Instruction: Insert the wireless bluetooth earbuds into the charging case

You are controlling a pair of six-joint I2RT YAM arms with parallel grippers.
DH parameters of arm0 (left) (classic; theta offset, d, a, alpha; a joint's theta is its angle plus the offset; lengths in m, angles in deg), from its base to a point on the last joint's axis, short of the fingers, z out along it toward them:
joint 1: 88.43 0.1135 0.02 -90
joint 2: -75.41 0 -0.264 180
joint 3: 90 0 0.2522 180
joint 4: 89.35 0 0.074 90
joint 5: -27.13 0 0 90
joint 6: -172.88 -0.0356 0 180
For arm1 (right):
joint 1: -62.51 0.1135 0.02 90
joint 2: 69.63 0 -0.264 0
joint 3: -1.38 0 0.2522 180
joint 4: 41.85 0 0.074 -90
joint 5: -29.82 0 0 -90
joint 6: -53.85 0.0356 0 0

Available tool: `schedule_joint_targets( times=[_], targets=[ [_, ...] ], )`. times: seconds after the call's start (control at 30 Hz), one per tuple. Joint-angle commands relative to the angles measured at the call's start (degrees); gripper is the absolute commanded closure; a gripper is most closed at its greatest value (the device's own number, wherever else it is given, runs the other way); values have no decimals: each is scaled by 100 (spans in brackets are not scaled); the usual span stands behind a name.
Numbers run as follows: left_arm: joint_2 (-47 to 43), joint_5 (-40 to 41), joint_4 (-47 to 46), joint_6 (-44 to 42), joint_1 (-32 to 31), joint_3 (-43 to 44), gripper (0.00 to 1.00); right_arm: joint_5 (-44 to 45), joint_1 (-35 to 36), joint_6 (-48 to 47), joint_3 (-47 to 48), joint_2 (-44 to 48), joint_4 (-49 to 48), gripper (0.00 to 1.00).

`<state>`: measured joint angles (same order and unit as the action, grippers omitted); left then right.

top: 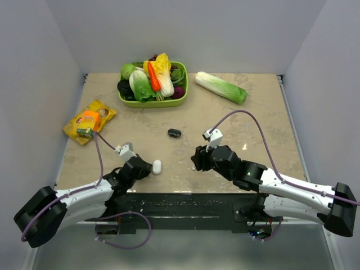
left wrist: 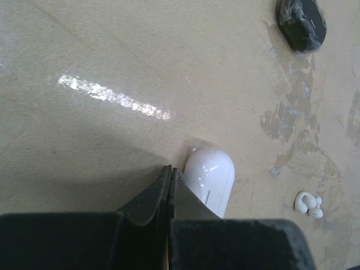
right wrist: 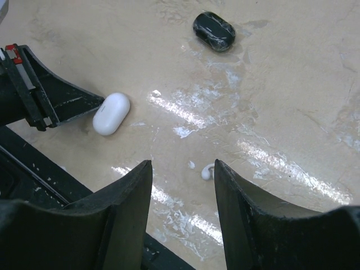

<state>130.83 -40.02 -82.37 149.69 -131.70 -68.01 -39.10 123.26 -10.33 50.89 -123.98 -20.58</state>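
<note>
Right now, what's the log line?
left jaws shut beside closed white oval plastic charging case | right jaws open over tiny white plastic earbuds | earbuds not inserted

Beige marbled table (top: 253, 112) under green vegetable basket (top: 152, 103), loose cabbage (top: 220, 87), yellow packet (top: 90, 121), black oval (top: 174, 133), white charging case (top: 157, 166), earbuds (left wrist: 309, 204).

At the far edge you have a green basket (top: 153, 103) of vegetables (top: 140, 84), with a cabbage (top: 220, 87) lying just right of it. A yellow packet (top: 90, 121) sits far left, and a black oval (top: 174, 133) lies near the middle.
</note>
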Motion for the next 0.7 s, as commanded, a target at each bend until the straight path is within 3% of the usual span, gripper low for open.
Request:
schedule_joint_targets(
  times=[0.0,0.3,0.53,0.67],
  targets=[
    [311,-307,-59,-28,-147,38,100,273,7,-69,178,144,154,49],
    [707,-326,-218,298,-489,135,100,379,7,-60,178,240,286,49],
    [32,149,1221,315,-569,320,100,335,7,-34,117,258,321,48],
    [-259,-17,1198,377,-630,13,100,353,7,-25,64,240,243,48]
  ],
)
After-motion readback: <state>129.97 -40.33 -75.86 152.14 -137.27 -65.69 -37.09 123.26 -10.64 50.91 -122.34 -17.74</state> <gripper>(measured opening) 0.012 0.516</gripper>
